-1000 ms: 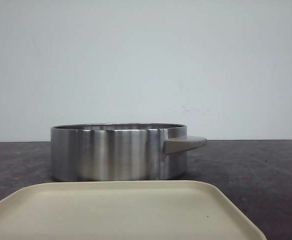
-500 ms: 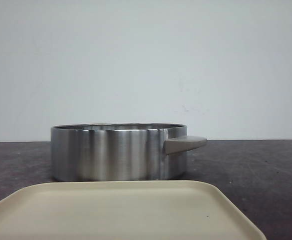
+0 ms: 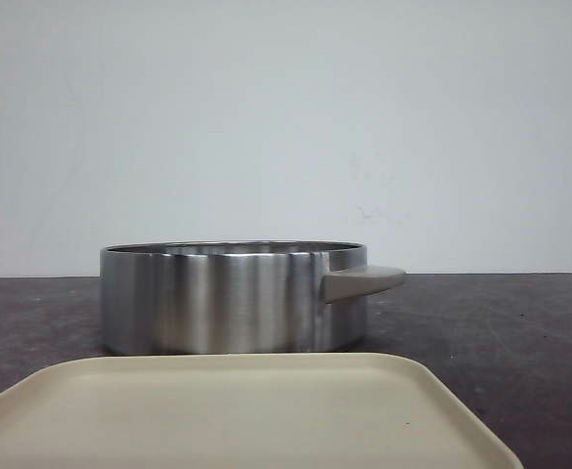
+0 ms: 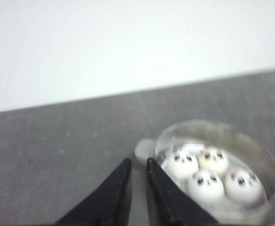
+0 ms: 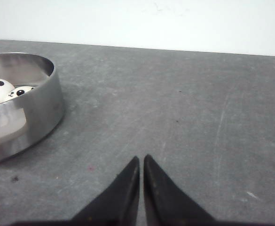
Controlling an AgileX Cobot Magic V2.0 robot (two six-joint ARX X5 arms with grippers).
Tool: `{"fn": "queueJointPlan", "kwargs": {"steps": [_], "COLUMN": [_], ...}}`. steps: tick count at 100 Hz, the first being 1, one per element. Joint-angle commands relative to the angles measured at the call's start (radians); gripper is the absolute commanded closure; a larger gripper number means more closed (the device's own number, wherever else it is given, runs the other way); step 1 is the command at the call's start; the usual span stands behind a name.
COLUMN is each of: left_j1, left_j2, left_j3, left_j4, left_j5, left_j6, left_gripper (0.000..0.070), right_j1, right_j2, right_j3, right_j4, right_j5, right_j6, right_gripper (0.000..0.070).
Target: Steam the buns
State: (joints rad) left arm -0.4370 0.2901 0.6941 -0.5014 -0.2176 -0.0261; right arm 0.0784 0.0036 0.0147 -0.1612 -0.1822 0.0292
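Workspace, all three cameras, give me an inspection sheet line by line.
Surface: dark speckled table, bare where visible.
Job's things: four panda buns inside the steel pot; beige handle points toward the robot's right.
Clutter: beige tray in front of the pot.
Grippers: left hand and right hand hold nothing, tips nearly together, above the table.
Cables: nothing seen.
Surroundings: plain white wall.

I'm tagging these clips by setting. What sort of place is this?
Probably a staged test bench, not a real kitchen: a bare dark tabletop, a blank white wall, and only a steel pot of panda buns beside a beige tray.
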Motion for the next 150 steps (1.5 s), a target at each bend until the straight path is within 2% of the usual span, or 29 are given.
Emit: {"fn": "queueJointPlan", "kwargs": {"steps": [1, 13, 27, 40, 50, 56, 68, 82, 100, 150], "left_j1": [0.075, 0.212, 0.32, 0.371, 0.394, 0.409, 0.448, 0.476, 0.476, 0.476], "left_j2": [-0.047, -0.145, -0.214, -0.246, -0.266, -0.274, -0.288, -0.287, -0.282, -0.284], "left_j3": [-0.099, -0.291, -0.477, -0.6, -0.684, -0.68, -0.68, -0.68, -0.68, -0.68], "left_j4": [0.12, 0.258, 0.335, 0.38, 0.429, 0.374, 0.305, 0.307, 0.313, 0.314], "left_j5": [0.019, 0.041, 0.047, 0.078, 0.14, 0.172, 0.174, 0.186, 0.237, 0.237], "left_j6": [-0.038, -0.094, -0.096, -0.096, -0.09, -0.051, 0.017, 0.056, 0.013, 0.01], "left_gripper": [0.0674, 0.0674, 0.0674, 0.0674, 0.0674, 0.0674, 0.0674, 0.0674, 0.0674, 0.0674], "right_j1": [0.002, 0.002, 0.002, 0.002, 0.002, 0.002, 0.002, 0.002, 0.002, 0.002], "right_j2": [0.0, 0.0, 0.0, 0.0, 0.0, 0.0, 0.0, 0.0, 0.0, 0.0], "right_j3": [-0.003, -0.003, -0.003, -0.003, -0.003, -0.003, -0.003, -0.003, -0.003, -0.003], "right_j4": [0.003, 0.003, 0.003, 0.003, 0.003, 0.003, 0.003, 0.003, 0.003, 0.003], "right_j5": [-0.001, -0.002, -0.001, -0.002, -0.001, -0.001, -0.001, -0.002, -0.001, -0.001], "right_j6": [-0.007, -0.007, -0.007, -0.007, -0.007, -0.007, -0.007, -0.007, -0.007, -0.007], "right_gripper": [0.0692, 0.0692, 0.0692, 0.0693, 0.0693, 0.0693, 0.0692, 0.0692, 0.0692, 0.0693]}}
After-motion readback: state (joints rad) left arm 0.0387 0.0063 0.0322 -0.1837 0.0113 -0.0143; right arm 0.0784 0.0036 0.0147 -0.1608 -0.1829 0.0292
